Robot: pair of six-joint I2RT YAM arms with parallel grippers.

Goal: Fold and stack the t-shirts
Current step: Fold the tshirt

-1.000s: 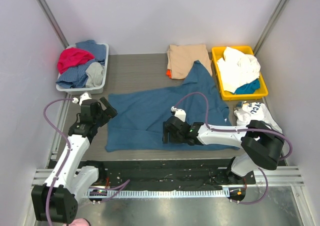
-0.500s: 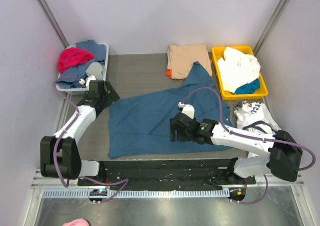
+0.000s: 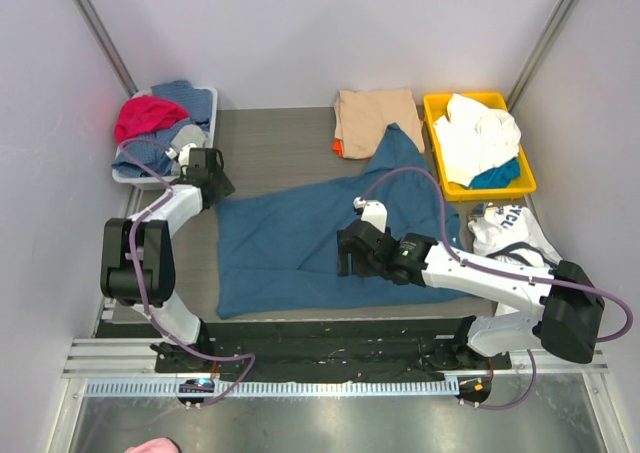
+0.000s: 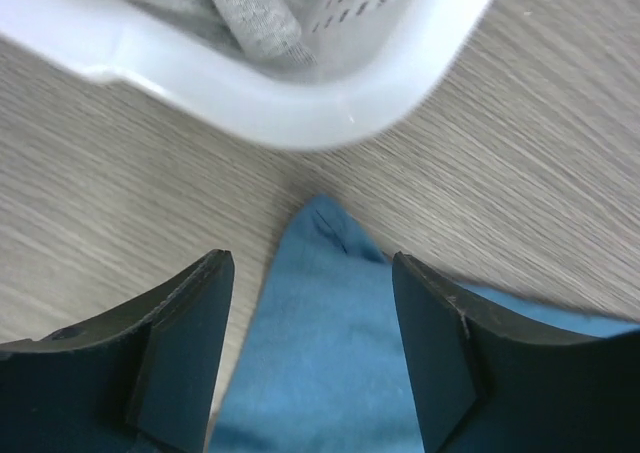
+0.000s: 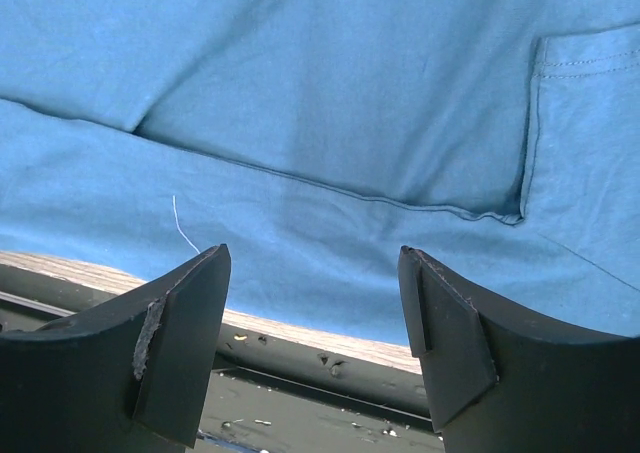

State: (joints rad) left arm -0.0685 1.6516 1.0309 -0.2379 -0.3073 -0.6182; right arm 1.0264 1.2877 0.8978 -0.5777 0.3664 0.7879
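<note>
**Top external view.** We find the teal-blue t-shirt (image 3: pixel 320 243) spread flat over the middle of the worktop (image 3: pixel 270 153), with one part reaching up towards the yellow bin (image 3: pixel 432 138). The tan-beige t-shirt (image 3: pixel 375 118) lies folded at the far edge. The orange t-shirt (image 3: pixel 338 149) shows only as a sliver beneath its near-left corner. The left pincer (image 3: pixel 218 186) sits at the teal shirt's far-left corner, just beside the white basket (image 3: pixel 165 179) of mixed clothes. The right pincer (image 3: pixel 345 261) hangs over the shirt's near middle. A white garment (image 3: pixel 505 228) to the right of the shirt carries dark lettering (too small for us to read).

**Left wrist view.** The left pincer's jaws stand apart. The pointed shirt corner (image 4: pixel 325 223) lies on the worktop between them, and neither finger presses on it. The perforated basket wall (image 4: pixel 300 123) runs across the top, with grey cloth (image 4: pixel 250 13) inside.

**Right wrist view.** The right pincer's jaws are likewise spread and grip nothing. Teal fabric fills the frame, with a stitched sleeve hem (image 5: pixel 590 123) at the right and a loose white thread (image 5: pixel 183 228) at the left. We see no label or print.
</note>
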